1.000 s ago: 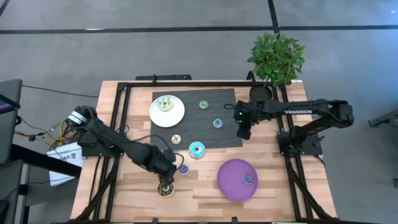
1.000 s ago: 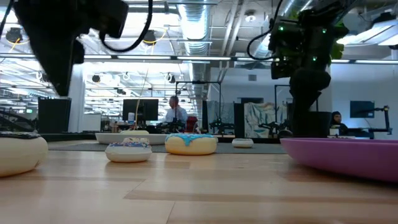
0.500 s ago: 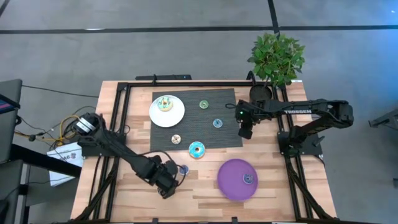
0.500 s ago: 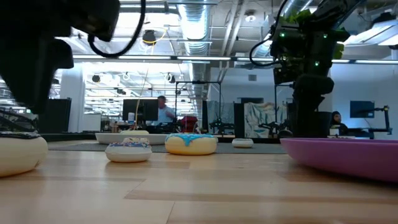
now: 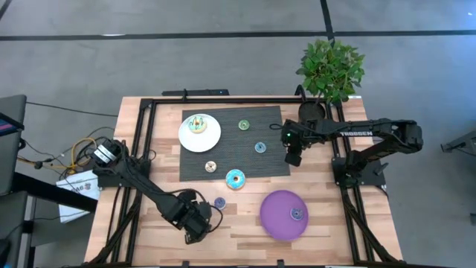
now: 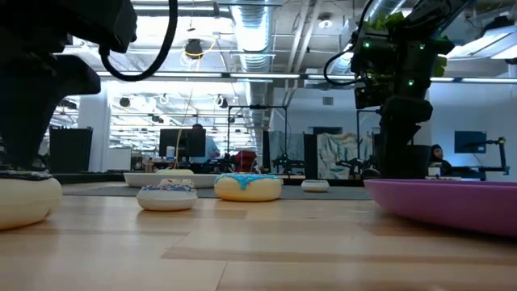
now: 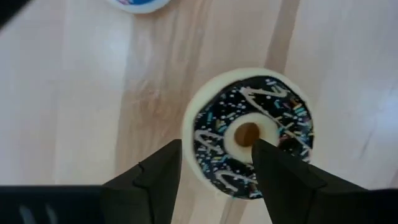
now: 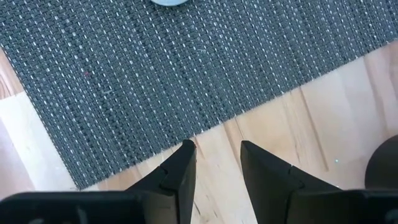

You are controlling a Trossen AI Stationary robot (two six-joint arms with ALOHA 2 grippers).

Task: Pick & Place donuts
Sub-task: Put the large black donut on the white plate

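The dark-iced donut with sprinkles [image 7: 249, 134] lies flat on the wood near the table's near edge. In the low view it shows as a cream ring [image 6: 24, 200]. My left gripper [image 7: 217, 149] is open right above it and hides it in the high view [image 5: 195, 225]. My right gripper [image 8: 217, 155] is open and hovers over the dark mat's right edge [image 5: 291, 156]. Other donuts: a teal one [image 5: 235, 179], a blue one [image 5: 219, 202], a green one [image 5: 244, 125], and more on the mat and on both plates. My left gripper comes down on the dark-iced donut from above. One finger [image 7: 273, 165] is over the hole [image 7: 247, 132] and the other [image 7: 165, 168] is outside the rim [image 7: 189, 134]. I cannot tell whether the fingers touch it. The donut lies flat on the table.
A white plate [image 5: 186, 138] with a donut sits on the dark mat's [image 5: 268, 115] far left part. A purple plate [image 5: 277, 219] with a donut sits near the right near edge. A potted plant [image 5: 329, 71] stands at the far right corner. A black frame [image 5: 145, 134] rims the table.
My left gripper has moved toward the table's near edge and come down over the dark-iced donut, which it now covers in the high view. The donut has stayed where it was.
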